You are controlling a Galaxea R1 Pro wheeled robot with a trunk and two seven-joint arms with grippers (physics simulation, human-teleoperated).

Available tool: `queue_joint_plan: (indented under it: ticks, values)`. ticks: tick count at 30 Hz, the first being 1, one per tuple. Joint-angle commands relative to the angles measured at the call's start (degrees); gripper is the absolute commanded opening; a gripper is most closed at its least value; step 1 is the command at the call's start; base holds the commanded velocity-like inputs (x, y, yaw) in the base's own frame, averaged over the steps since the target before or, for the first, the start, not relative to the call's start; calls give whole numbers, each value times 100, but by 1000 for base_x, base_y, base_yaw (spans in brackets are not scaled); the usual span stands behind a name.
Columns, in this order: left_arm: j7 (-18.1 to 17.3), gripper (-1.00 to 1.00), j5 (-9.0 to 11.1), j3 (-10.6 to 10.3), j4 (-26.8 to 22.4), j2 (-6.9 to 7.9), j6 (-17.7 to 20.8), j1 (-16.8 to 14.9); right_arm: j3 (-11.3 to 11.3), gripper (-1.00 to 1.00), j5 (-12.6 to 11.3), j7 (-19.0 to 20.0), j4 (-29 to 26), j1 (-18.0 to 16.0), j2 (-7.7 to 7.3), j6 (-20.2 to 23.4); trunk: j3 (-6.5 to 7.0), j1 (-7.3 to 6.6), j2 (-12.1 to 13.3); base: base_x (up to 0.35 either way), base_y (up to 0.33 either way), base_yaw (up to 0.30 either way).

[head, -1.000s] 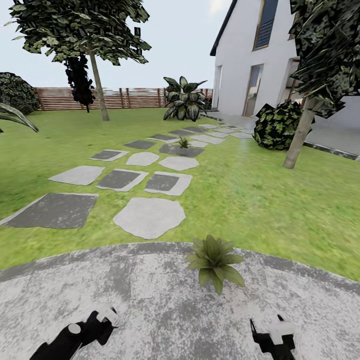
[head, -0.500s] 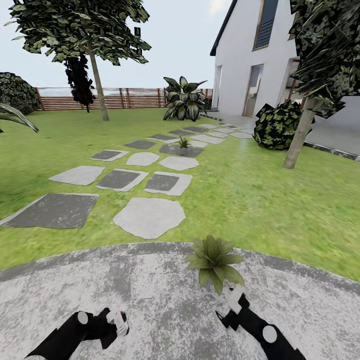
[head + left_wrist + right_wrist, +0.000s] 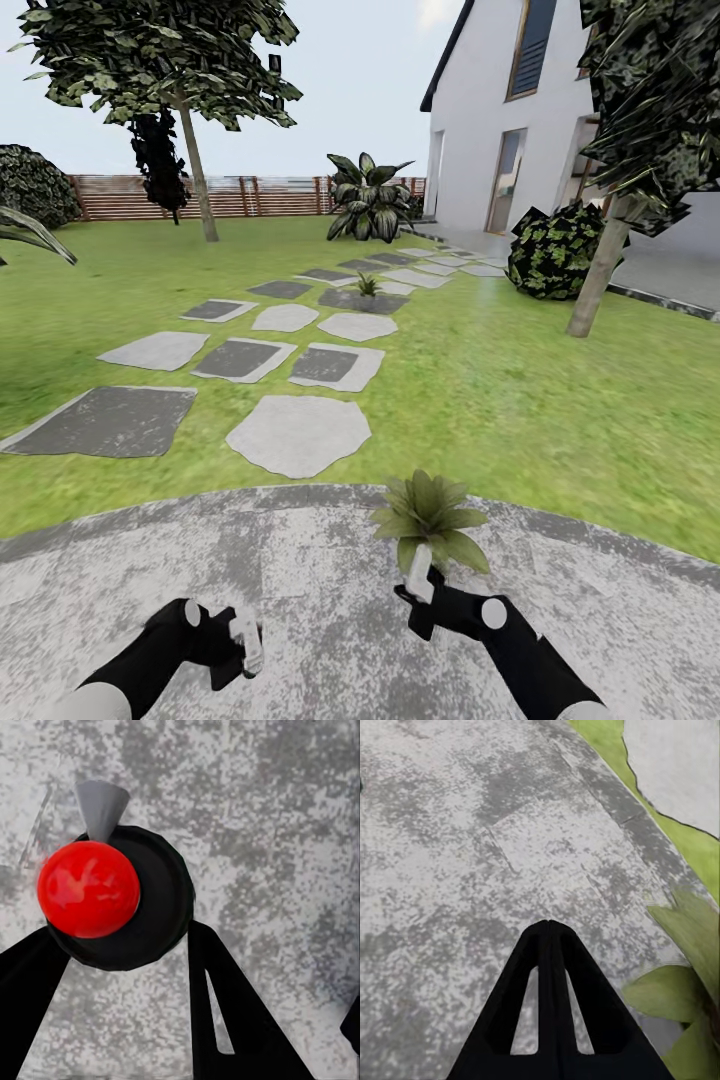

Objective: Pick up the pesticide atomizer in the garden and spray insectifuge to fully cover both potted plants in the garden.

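Right pincer (image 3: 420, 572), fingers pressed together, hovers just beside the near potted plant (image 3: 430, 515) on the patio (image 3: 300, 560); left pincer (image 3: 245, 640) pinches the pesticide atomizer (image 3: 112, 900).

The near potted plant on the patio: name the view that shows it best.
The head view. There the near potted plant shows whole, a rosette of leaves at the patio edge, just ahead of the right gripper. The right wrist view catches a few leaves beside the shut gripper.
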Motion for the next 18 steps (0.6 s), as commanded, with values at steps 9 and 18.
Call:
queue_joint_plan:
  ticks: [9,18]
  values:
    - [-167,-100,-312,-31,-18,-225,222,-4,687,-100,55,409,-15,-41,220,-34,-5,-1,-2,0,0,0]
    - [-400,-100,-673,-31,-13,-439,204,-3,740,-100,53,556,-13,-106,411,-28,-5,-1,-2,0,0,0]
